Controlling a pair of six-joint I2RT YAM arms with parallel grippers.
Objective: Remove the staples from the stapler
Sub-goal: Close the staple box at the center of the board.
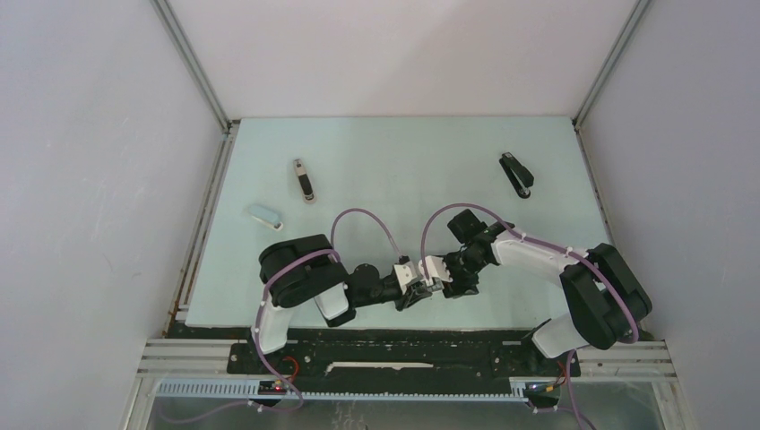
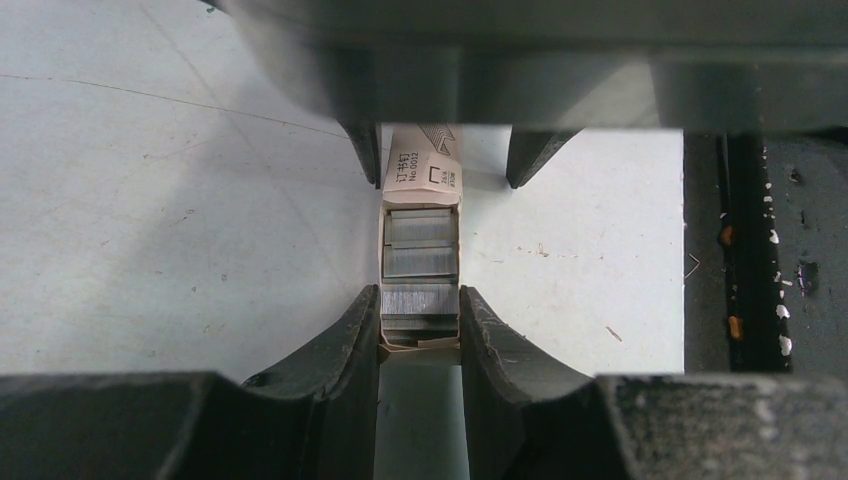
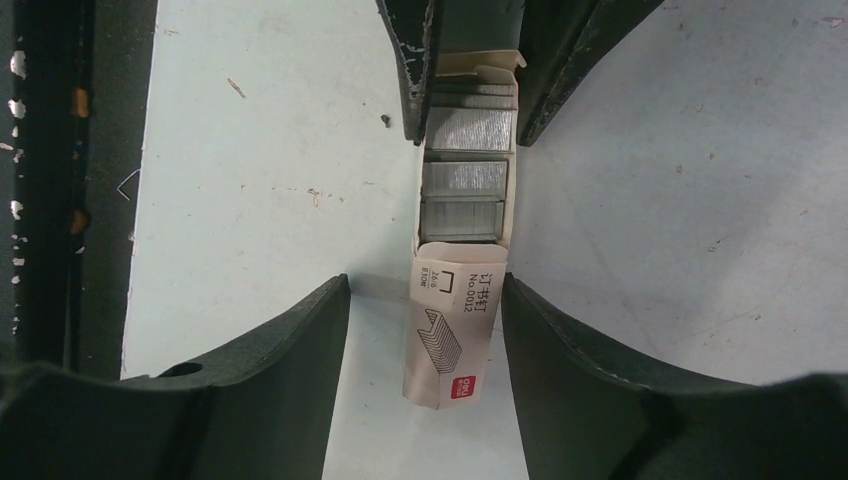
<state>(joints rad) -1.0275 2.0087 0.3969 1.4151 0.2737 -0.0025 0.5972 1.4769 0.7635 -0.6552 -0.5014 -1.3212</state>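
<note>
The stapler (image 1: 305,179), silver on top and black below, lies flat at the back left of the table, far from both grippers. My left gripper (image 1: 419,290) (image 2: 420,310) is shut on one end of a small cardboard staple box (image 2: 420,250) (image 3: 462,210) held near the table's front edge. Its drawer is slid out, and grey strips of staples (image 2: 420,262) (image 3: 465,180) show inside. My right gripper (image 1: 448,274) (image 3: 425,300) stands open around the box's printed sleeve (image 3: 450,340), with a gap on the left side.
A second, all-black stapler (image 1: 517,174) lies at the back right. A small pale-blue object (image 1: 265,215) sits at the left, in front of the silver stapler. The dark rail of the table's front edge (image 3: 45,190) runs close beside the grippers. A loose staple (image 3: 128,183) lies near it.
</note>
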